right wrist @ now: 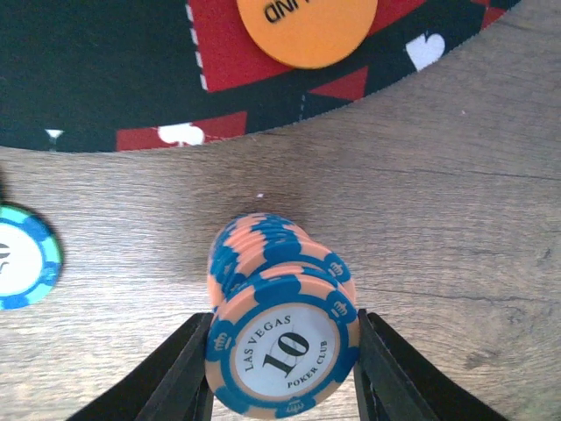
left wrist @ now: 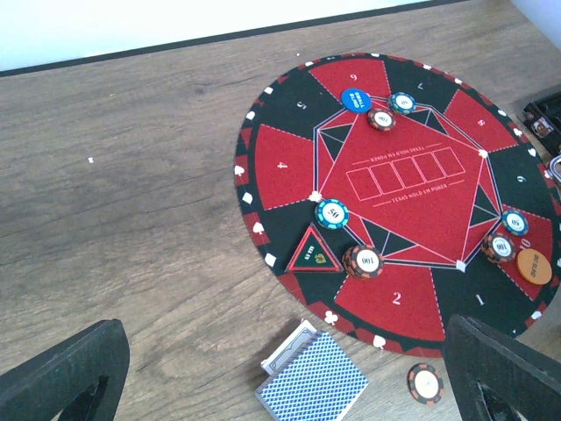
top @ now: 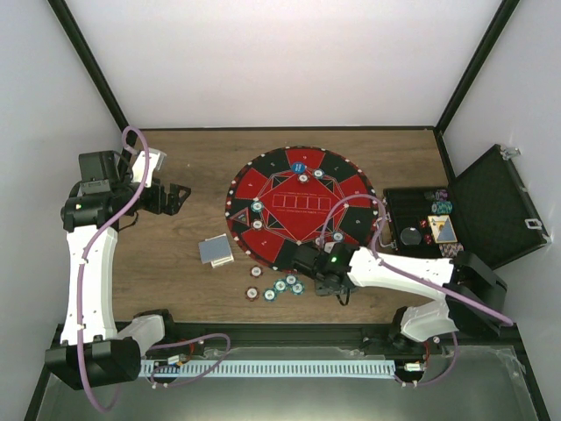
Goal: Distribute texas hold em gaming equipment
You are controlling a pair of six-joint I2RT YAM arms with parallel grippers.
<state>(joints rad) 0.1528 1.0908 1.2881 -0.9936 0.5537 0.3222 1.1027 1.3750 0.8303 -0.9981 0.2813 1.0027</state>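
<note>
1. Right gripper (right wrist: 282, 338): fingers partly closed, pressed against both sides of the orange-and-blue "10" chip stack (right wrist: 263, 250). Gripping by the rims should let me move several chips in one go.
2. The stack is over the bare table (right wrist: 473, 202), just off the mat (right wrist: 105, 79) edge, near the orange button disc (right wrist: 307, 26). Can't tell if it's lifted.
3. Left gripper (top: 178, 197): fully open, holding nothing, well left of the mat, likely to keep clear.
4. Card deck (left wrist: 311, 381) lies just beside the mat.

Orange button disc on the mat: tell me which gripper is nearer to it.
Right. The right gripper, gripping a stack of chips, is just outside the rim of the mat, beside the orange disc. The left gripper hangs open beyond the mat's opposite side.
</note>
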